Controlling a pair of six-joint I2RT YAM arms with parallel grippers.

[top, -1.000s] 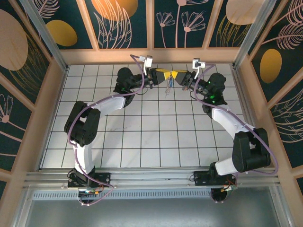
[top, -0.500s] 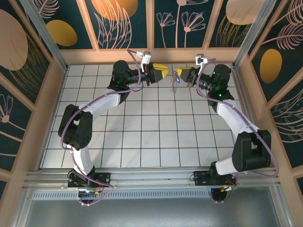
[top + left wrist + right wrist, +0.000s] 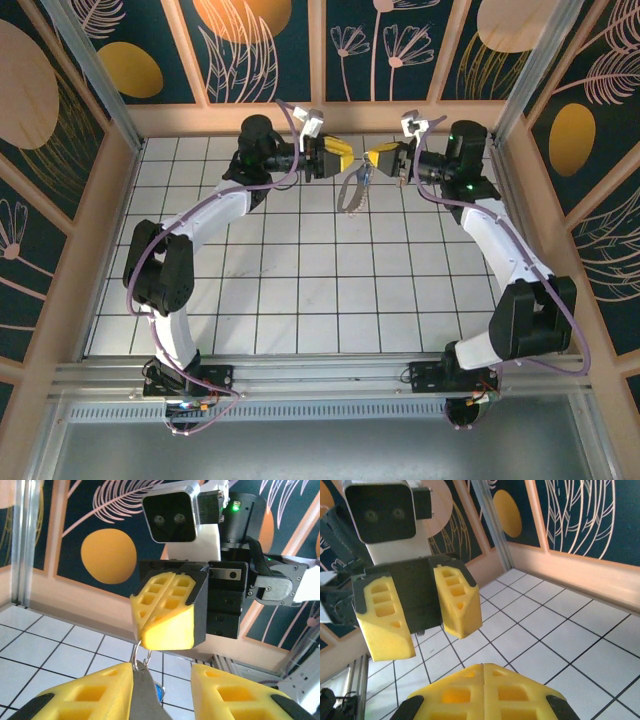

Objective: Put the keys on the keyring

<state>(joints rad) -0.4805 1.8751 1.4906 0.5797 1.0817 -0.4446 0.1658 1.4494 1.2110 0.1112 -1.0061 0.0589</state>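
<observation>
Above the far end of the table [image 3: 300, 300], the right pincer [image 3: 380, 158] is clamped shut on the keyring [image 3: 350, 194], the keys [image 3: 366, 178] dangling with it; the left pincer [image 3: 340, 157] stands part open and empty, just beside; threading appears near complete; next, close the left pincer on the keyring.

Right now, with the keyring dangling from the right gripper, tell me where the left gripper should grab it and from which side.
Probably the keyring low on its loop, under the right gripper shut on its top. Bring the open left gripper in level from its own side: the loop hangs in mid-air between the two.
</observation>
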